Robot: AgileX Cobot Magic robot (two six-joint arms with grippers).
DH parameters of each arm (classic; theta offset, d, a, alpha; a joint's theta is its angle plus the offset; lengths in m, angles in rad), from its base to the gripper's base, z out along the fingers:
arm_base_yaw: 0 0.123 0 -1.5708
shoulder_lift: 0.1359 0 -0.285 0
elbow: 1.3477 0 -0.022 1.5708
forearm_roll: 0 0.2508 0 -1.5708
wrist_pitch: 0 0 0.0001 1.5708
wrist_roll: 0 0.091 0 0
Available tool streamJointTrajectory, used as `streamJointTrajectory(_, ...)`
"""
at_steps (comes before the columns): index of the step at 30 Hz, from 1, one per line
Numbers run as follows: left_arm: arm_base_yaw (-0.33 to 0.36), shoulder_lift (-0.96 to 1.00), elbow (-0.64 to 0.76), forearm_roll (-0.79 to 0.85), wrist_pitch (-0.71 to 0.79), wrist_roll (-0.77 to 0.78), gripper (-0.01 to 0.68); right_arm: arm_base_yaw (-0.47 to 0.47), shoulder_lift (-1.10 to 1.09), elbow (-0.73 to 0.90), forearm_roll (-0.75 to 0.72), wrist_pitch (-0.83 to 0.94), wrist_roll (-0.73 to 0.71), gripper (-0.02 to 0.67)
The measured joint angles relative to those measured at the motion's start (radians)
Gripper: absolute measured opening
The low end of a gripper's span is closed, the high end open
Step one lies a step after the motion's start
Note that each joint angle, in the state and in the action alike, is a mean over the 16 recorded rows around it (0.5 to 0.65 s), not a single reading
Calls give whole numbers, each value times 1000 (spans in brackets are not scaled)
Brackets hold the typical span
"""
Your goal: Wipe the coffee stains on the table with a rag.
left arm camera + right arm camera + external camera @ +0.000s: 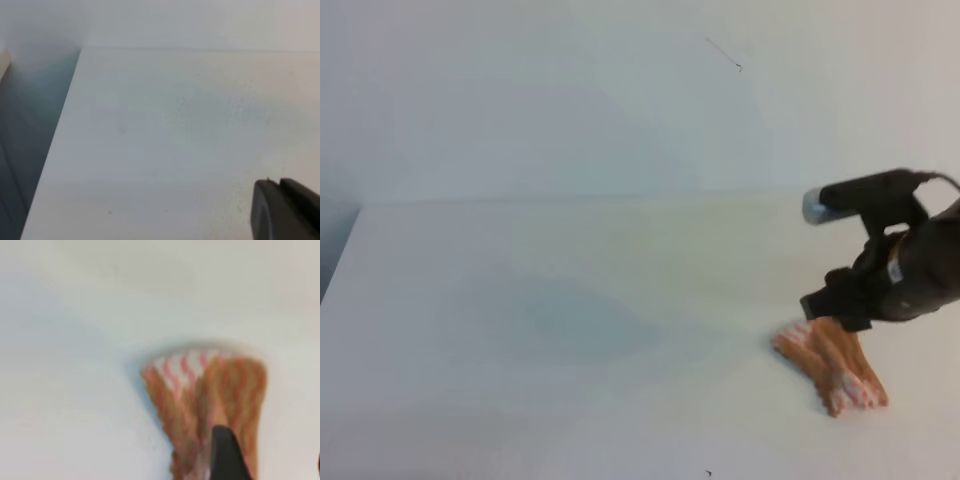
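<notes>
The rag (832,365), orange-brown with pinkish-white striped ends, lies bunched on the white table (570,300) at the right. My right gripper (835,308) hangs over the rag's far end, close above it. In the right wrist view the rag (200,390) spreads below one dark finger (226,455), and the other finger only shows as a sliver at the frame's right edge, so the jaws stand apart. No coffee stains show in any view. Of my left gripper, only a dark piece (285,212) shows above bare table (175,125).
A pale wall (620,90) rises behind the table's back edge. The table's left edge (55,150) drops off to a dark gap. A tiny dark speck (708,472) lies near the front edge.
</notes>
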Motion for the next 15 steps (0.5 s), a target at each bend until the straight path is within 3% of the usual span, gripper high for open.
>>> streamJointTrajectory(4,0,0,0,0,0,0,-1,0,-157,-8,-2,29,-59,247)
streamJointTrajectory(15,0,0,0,0,0,0,-1,0,-670,34,-12,147,-219,23)
